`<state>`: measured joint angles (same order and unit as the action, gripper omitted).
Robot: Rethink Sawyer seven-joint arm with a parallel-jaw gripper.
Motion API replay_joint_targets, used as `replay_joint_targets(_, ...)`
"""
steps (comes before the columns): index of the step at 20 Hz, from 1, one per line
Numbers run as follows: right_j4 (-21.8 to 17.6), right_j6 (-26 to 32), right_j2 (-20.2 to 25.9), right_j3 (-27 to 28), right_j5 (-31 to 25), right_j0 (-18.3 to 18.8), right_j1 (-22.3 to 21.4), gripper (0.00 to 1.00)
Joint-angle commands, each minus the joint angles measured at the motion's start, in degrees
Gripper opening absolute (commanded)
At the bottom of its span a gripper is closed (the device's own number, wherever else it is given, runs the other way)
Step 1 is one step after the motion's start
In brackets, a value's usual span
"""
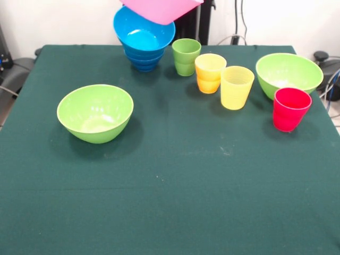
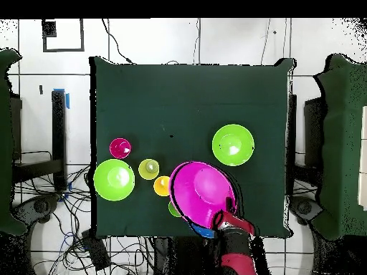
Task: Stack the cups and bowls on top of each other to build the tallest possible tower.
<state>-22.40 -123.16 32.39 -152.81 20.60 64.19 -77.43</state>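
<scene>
The green table (image 1: 175,196) carried everything but the pink bowl. The pink bowl (image 2: 203,192) hung tilted above the tower (image 1: 143,42) of nested blue bowls at the robot's edge, held at its rim by the tool (image 2: 224,213), which was closed on it. Two lime bowls (image 1: 95,112) (image 1: 288,73) sat well apart. The green cup (image 1: 186,56), orange cup and yellow cup stood upright in a loose row between them, the red cup right beside one of them.

Even, bright overhead lighting throughout: the glossy lime green plastic bowl (image 1: 95,113) at the front view's left shows pale glare inside and casts a soft shadow on the dark green tablecloth (image 1: 170,202), all in focus, without evident edge distortion.
</scene>
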Motion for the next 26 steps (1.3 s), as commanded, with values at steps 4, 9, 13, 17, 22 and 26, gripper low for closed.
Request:
replay_joint_targets(4, 4.93, -4.93, 18.04, -14.81, -10.24, 4.65, -1.72, 0.0)
replay_joint_targets(9, 7.3, -4.19, 24.41, -16.56, -9.77, 8.15, -3.1, 0.0)
replay_joint_targets(13, 8.42, -3.1, 27.07, -17.89, -10.08, 9.6, -4.54, 0.0)
replay_joint_targets(17, 11.47, -1.37, 31.42, -18.65, -13.05, 10.23, -5.48, 0.0)
replay_joint_targets(22, 13.33, -0.36, 36.23, -19.17, -14.24, 11.79, -5.66, 0.0)
replay_joint_targets(26, 12.91, -1.43, 38.06, -19.93, -12.6, 12.53, -5.57, 0.0)
